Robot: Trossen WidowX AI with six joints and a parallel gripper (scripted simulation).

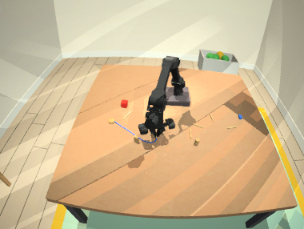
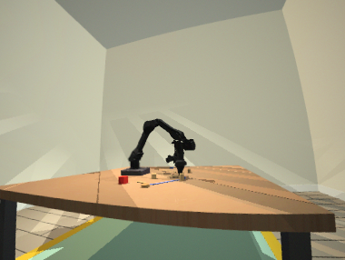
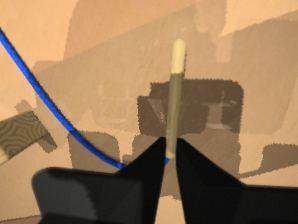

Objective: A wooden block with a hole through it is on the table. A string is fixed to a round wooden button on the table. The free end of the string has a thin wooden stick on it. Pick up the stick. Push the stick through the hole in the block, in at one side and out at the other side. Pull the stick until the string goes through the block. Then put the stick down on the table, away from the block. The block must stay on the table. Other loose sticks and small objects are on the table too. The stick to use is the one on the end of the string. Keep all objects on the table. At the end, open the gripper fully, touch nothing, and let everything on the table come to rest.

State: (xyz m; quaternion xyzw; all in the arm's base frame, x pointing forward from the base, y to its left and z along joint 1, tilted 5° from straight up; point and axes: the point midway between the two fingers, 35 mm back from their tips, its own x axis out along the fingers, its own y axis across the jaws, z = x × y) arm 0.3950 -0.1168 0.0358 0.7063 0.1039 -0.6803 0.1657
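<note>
My gripper is shut on the pale wooden stick near its string end. The stick points away from the fingers, toward the top of the wrist view. The blue string runs from the round button to the fingers in a curve. The wooden block stands beside the string, left of my gripper in the top view and the wrist view. Its hole cannot be made out. The string passes outside the block in the wrist view.
A red cube lies behind the button. A loose stick lies near it. To the right are several loose sticks, a short wooden peg and a small blue object. A grey bin with balls stands behind the table.
</note>
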